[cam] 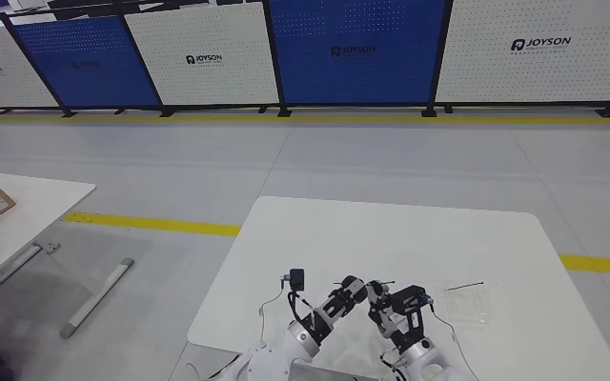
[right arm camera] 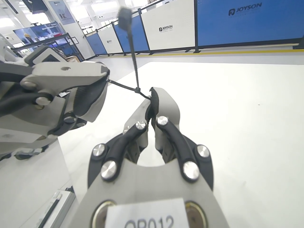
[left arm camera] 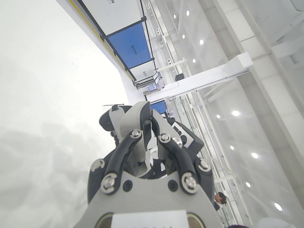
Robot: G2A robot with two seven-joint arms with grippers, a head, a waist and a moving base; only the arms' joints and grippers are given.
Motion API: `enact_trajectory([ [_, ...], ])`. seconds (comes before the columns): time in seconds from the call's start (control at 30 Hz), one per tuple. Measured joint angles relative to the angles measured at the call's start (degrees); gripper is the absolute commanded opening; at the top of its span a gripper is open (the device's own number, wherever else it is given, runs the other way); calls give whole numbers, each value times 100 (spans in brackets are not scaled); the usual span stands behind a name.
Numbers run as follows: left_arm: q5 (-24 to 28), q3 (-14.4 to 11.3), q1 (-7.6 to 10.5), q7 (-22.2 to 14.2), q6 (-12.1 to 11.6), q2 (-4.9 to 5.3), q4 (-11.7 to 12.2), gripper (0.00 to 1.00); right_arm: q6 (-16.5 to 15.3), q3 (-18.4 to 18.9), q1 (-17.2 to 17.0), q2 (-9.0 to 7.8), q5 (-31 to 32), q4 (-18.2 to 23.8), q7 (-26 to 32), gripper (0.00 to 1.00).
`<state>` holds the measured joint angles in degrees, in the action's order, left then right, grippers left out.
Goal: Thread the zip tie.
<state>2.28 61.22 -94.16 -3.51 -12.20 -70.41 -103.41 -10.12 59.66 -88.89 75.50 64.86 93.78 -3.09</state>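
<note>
A white table [cam: 400, 238] stands on a pale grey floor [cam: 286, 157] crossed by a yellow line [cam: 152, 224]. A second white table [cam: 38, 200] sits off to one side. Blue and white perforated panels [cam: 357, 48] fence the far edge, and round ceiling lights [left arm camera: 235, 113] glow overhead.

The top view looks down from above the near edge of the white table [cam: 400, 238]. It takes in most of the tabletop, the floor beyond it and the fence panels [cam: 353, 48] past the table's far edge. The left wrist view sits close behind the left gripper [left arm camera: 150, 116], tilted up off the table toward the ceiling. The right wrist view sits close behind the right gripper [right arm camera: 152, 94] and faces across the table toward those panels. The top and right wrist views share both grippers and the zip tie [right arm camera: 132, 53] above the table's near edge.
</note>
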Motion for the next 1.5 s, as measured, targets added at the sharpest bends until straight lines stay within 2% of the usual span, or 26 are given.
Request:
enact_trajectory([
  [0.27,227,117,-118,-283,-153,41,-127,0,52,-27,24,5,34,-36,-5,0],
  [0.87,700,455,-399,-585,-621,127,-329,0,277,-64,13,12,171,5,53,0],
  [1.13,746,528,-437,-658,-728,151,-360,0,350,-126,44,27,211,-4,95,0],
  [1.4,787,566,-490,-743,-728,162,-459,0,395,-149,51,35,241,6,98,0],
  [1.43,784,571,-496,-741,-728,162,-459,0,387,-149,48,35,241,11,91,38],
  [1.47,777,576,-506,-725,-728,162,-456,0,371,-150,44,35,232,14,84,85],
  [1.5,774,580,-522,-684,-728,162,-448,0,343,-150,42,34,209,13,79,100],
])
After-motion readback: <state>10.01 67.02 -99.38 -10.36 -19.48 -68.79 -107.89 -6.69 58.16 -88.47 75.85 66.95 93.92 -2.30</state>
